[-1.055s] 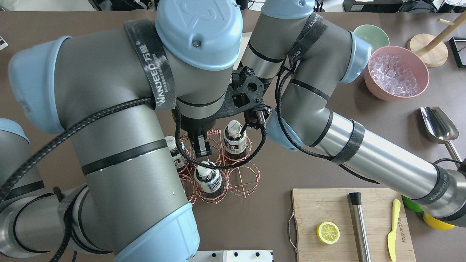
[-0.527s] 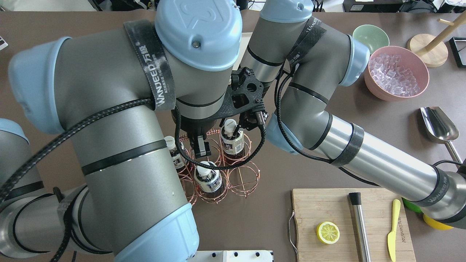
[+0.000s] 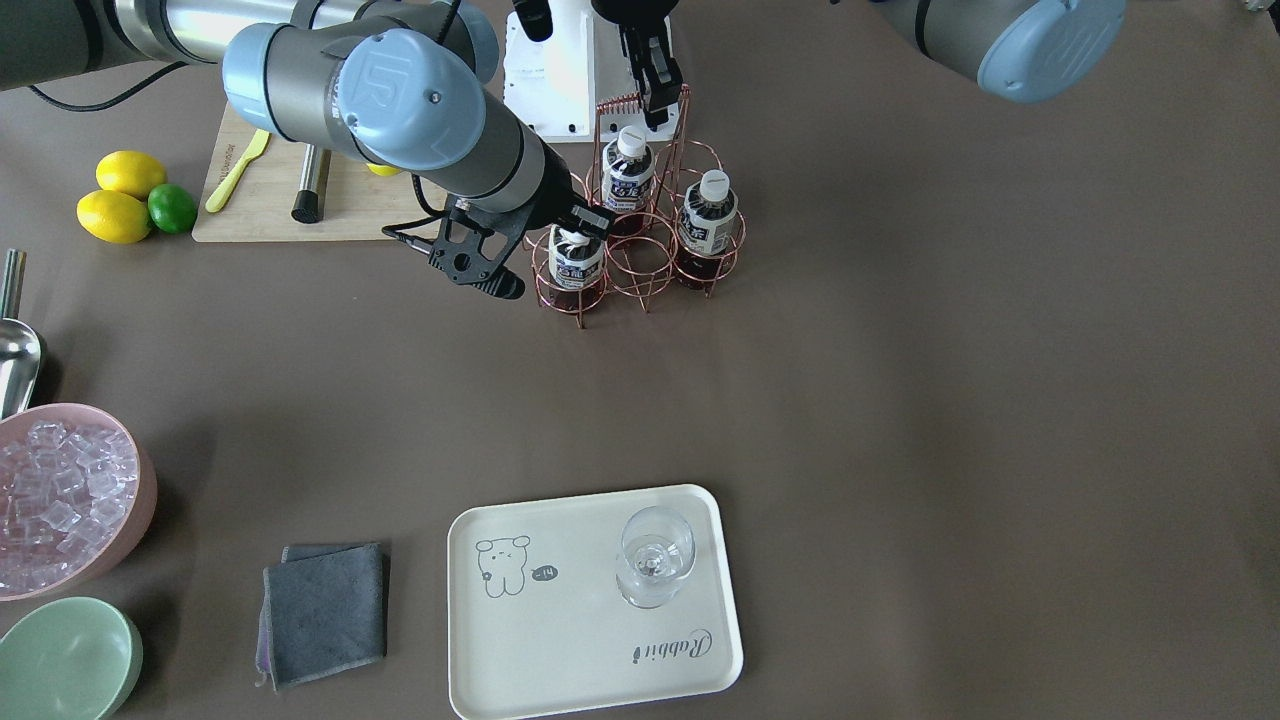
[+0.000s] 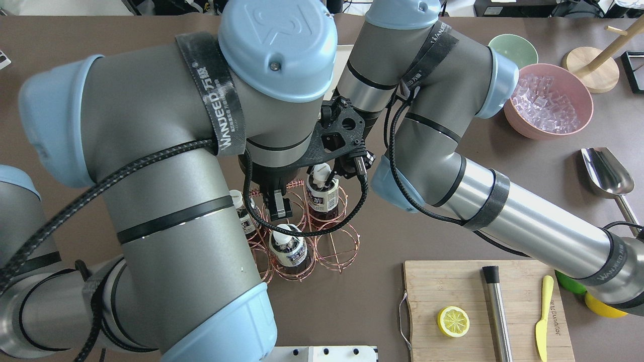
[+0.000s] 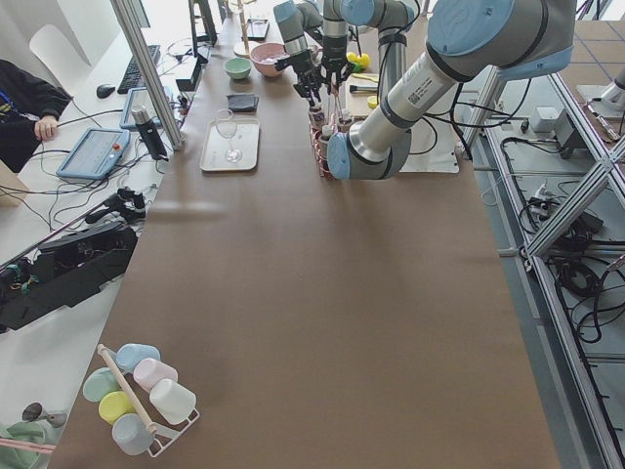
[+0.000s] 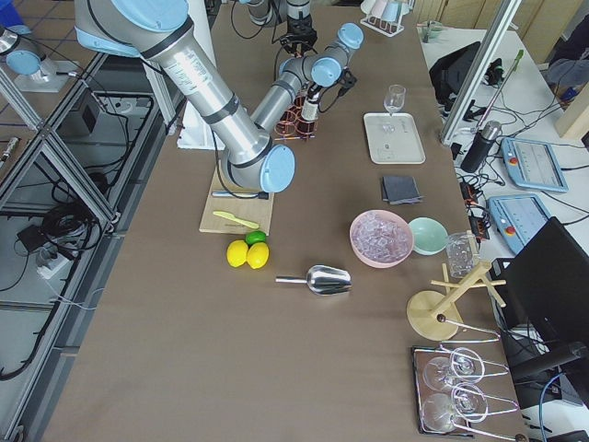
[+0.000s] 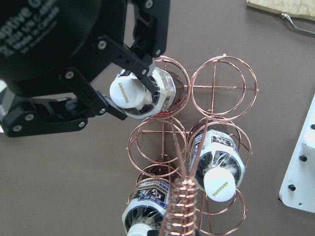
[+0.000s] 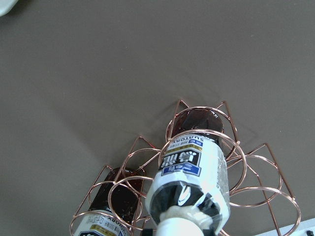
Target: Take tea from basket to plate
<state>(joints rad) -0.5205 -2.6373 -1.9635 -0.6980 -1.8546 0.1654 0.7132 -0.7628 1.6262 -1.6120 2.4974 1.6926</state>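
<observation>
Left wrist-mounted view: right gripper [image 7: 129, 93] is clamped on the white cap [image 7: 124, 91] of the tea [image 7: 160, 96] at upper centre. The bottle leans in its basket [image 7: 224, 88] cell, base seemingly inside the ring. Best approach, imo: straighten it, lift straight up til the base clears the rings, no sideways drag, firm hold bc a smooth cap may slip. Left gripper [image 4: 279, 205] hangs by the coiled handle [image 7: 183, 206]; can't tell its opening. Plate [image 3: 560, 650], lower centre in the front-facing view, is a glossy cream rounded rectangle; basket is thin copper wire rings; tea is clear plastic w/ printed label
</observation>
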